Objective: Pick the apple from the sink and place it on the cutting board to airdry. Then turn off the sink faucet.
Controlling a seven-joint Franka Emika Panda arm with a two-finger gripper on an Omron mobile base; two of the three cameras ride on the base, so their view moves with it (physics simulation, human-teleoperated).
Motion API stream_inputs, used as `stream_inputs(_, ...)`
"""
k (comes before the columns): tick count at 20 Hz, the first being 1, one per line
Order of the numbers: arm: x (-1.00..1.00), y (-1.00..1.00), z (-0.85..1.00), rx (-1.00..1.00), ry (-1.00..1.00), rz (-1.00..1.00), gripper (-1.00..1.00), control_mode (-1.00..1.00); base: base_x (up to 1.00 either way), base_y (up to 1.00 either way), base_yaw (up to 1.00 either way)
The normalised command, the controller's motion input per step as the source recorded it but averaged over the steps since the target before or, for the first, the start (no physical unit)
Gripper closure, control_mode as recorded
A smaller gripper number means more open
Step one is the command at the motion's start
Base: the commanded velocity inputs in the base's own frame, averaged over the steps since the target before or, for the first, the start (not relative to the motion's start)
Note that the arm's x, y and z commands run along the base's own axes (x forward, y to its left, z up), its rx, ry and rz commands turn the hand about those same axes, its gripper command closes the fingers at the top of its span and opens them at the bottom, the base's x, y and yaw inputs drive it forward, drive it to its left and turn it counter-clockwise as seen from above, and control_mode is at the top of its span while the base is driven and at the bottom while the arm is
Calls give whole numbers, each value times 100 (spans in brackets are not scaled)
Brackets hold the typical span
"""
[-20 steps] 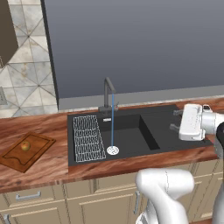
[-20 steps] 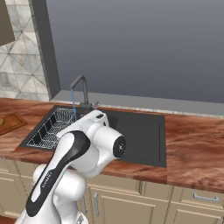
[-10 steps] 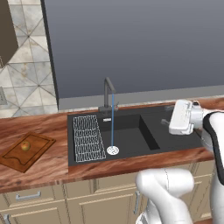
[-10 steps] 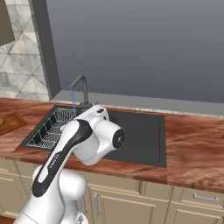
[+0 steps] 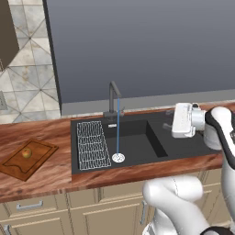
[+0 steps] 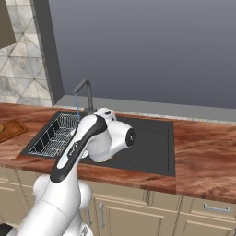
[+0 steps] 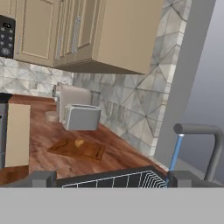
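You see a toaster (image 7: 81, 117) behind the cutting board (image 5: 26, 159), tiny orange-yellow apple (image 5: 27, 153) on it, faucet (image 5: 113, 98) running water, your gripper (image 7: 109, 178) spread wide, empty.

Grey wall (image 5: 151, 46) — tiled backsplash (image 5: 27, 69) — beige cabinets (image 7: 87, 33).

The apple (image 5: 27, 152), small and orange-yellow, sits near the middle of the cutting board (image 5: 18, 166), a reddish-brown board lying flat at the counter's left end. The black sink (image 5: 179, 142) holds 1 white wire rack along its left edge. The sink faucet (image 5: 113, 98) stands at the back rim (water streaming down).
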Motion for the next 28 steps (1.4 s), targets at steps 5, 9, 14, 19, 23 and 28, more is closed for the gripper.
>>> stream_inputs(5, 42, 0, -12, -2, 0, 6, -100, -100, 0, 0, 0)
stream_inputs(9, 35, 0, -15, 0, -1, 2, -100, -100, 0, 0, 0)
stream_inputs(14, 27, 1, -28, 0, -6, 0, -100, -100, 0, 0, 0)
stream_inputs(19, 33, 8, -35, 0, -4, 0, -100, -100, 0, 0, 0)
stream_inputs(23, 44, 1, -7, -1, 0, 0, -100, -100, 0, 0, 0)
stream_inputs(28, 44, 0, 0, -1, 1, 0, -100, -100, 0, 0, 0)
